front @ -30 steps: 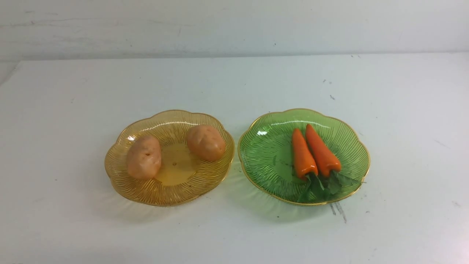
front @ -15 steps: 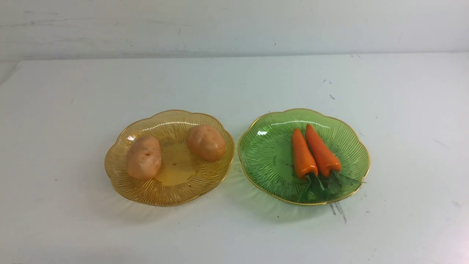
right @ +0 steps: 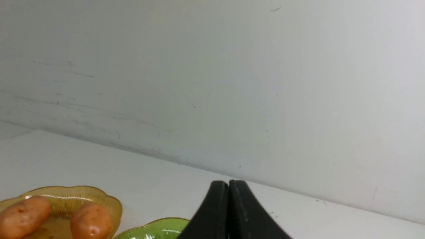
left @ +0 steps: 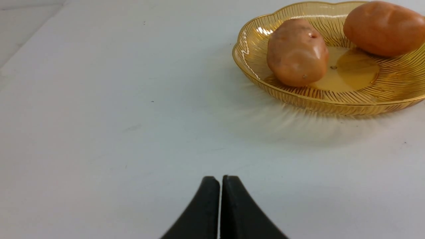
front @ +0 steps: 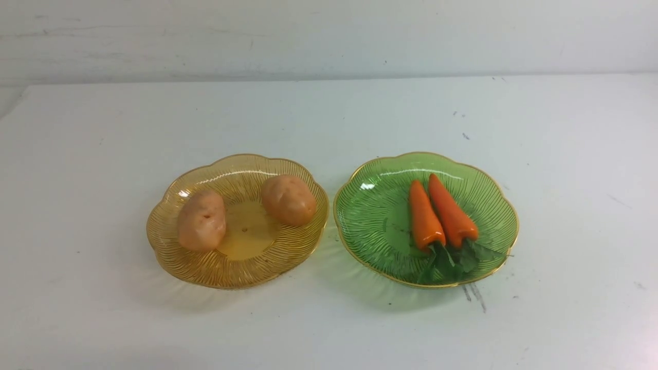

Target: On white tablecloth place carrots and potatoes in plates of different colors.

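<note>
A: Where do things lie?
B: Both potatoes (front: 201,220) sit in the amber plate (front: 205,270) on the robot's left; both carrots (front: 442,215) in the green plate (front: 370,226), tips pointing away, leaves toward the robot; all on the white tablecloth (front: 82,154).
A: And the fingers?
B: Left gripper (left: 220,181) pressed closed, empty, low, with the amber plate ahead and off to one side; right gripper (right: 228,184) likewise closed. Only the wrist views show them; nothing looks left to move.
</note>
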`<control>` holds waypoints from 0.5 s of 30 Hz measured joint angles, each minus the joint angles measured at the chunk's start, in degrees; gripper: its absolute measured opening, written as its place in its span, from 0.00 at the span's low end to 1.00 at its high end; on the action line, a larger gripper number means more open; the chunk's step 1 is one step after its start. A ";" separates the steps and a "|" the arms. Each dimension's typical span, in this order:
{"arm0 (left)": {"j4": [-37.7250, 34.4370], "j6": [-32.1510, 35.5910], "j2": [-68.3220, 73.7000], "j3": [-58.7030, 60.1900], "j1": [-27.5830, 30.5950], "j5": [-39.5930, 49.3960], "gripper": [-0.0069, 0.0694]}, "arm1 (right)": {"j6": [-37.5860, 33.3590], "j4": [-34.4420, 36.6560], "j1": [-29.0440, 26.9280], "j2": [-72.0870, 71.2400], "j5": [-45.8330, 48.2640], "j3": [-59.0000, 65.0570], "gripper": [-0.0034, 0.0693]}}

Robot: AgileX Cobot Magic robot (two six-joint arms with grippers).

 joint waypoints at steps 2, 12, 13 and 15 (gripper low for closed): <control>0.00 0.00 0.00 0.00 0.00 0.00 0.09 | 0.05 0.00 -2.81 -1.73 0.00 1.48 0.03; 0.00 0.00 0.00 0.00 0.00 0.00 0.09 | 0.25 0.00 -19.27 -15.79 1.78 23.19 0.03; 0.00 0.00 0.00 0.00 0.00 -0.06 0.09 | 0.79 0.23 -19.72 -16.21 4.39 24.37 0.03; 0.00 0.00 0.00 0.00 0.02 -0.01 0.09 | 1.78 1.18 -19.80 -16.46 9.50 24.68 0.03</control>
